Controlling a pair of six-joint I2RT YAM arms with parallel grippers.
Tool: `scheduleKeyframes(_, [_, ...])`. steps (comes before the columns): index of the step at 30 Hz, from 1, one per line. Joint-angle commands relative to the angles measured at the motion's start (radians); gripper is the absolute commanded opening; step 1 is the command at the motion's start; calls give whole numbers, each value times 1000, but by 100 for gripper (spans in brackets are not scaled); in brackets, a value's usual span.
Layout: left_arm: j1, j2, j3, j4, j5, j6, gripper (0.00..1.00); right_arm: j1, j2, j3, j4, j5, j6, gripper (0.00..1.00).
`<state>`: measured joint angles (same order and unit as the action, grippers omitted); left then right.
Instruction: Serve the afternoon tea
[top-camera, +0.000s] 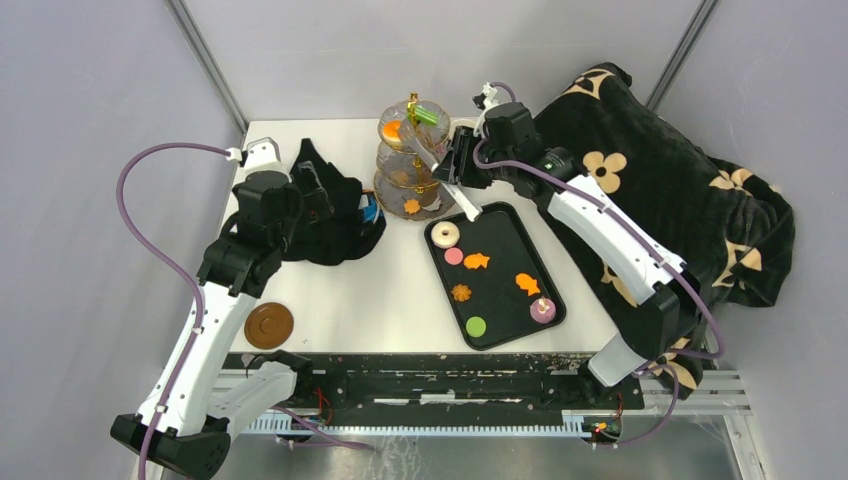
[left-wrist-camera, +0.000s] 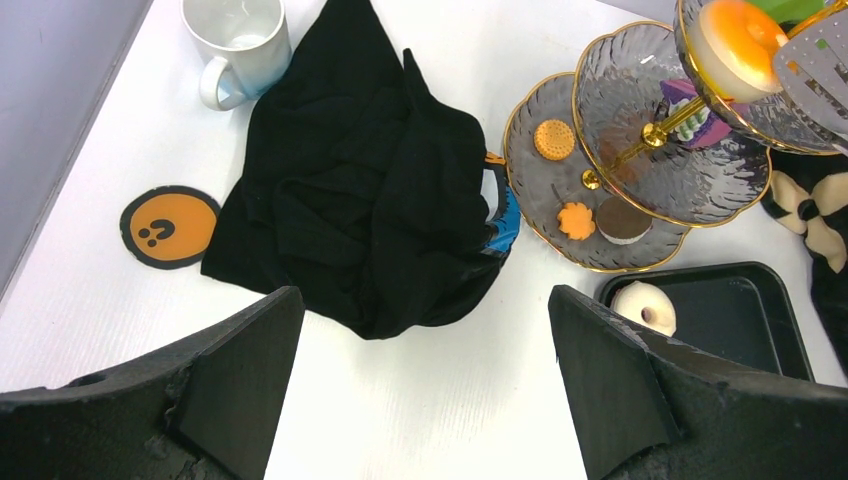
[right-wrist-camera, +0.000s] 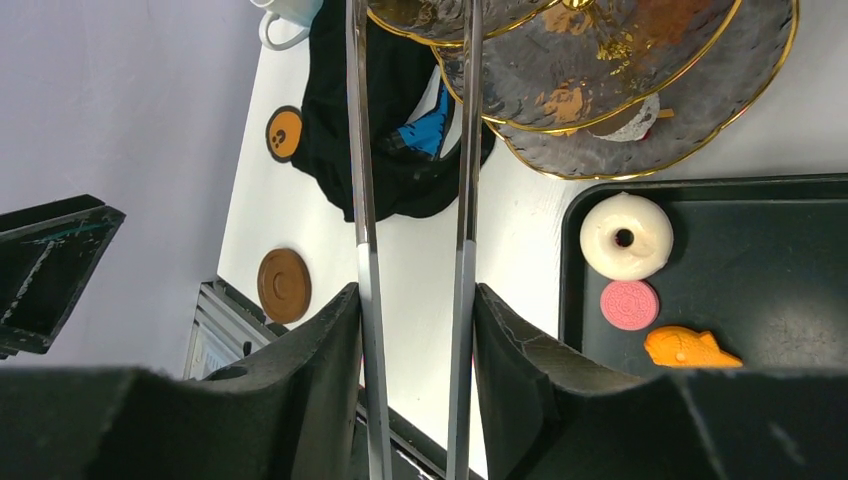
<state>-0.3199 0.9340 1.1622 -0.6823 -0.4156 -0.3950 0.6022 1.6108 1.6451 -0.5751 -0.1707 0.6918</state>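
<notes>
My left gripper (left-wrist-camera: 421, 302) hangs wide open over a bare strip of white tabletop (top-camera: 390, 290). The crumpled black cloth (top-camera: 335, 225) blocks the way ahead. To its right stands the tall three-tier gold-rimmed glass stand (top-camera: 392, 190). The long metal tongs (right-wrist-camera: 365, 290) clamped in my right gripper (right-wrist-camera: 415, 295) reach over it. The flat black tray (top-camera: 505, 310) and the black flowered blanket (top-camera: 660, 190) crowd the right side.
</notes>
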Motion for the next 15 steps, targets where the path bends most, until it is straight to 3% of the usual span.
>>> scheduleKeyframes(1, [7,-13,29,23,5,21,99,7,-103,-2,61,44,-13,47])
scheduleKeyframes(11, [7,-21,36,22,22,13,99,7,-180,-22,16,108,-48,51])
scheduleKeyframes(15, [7,-28,45,10,22,11,99,7,-267,-81,-9,136,-81,45])
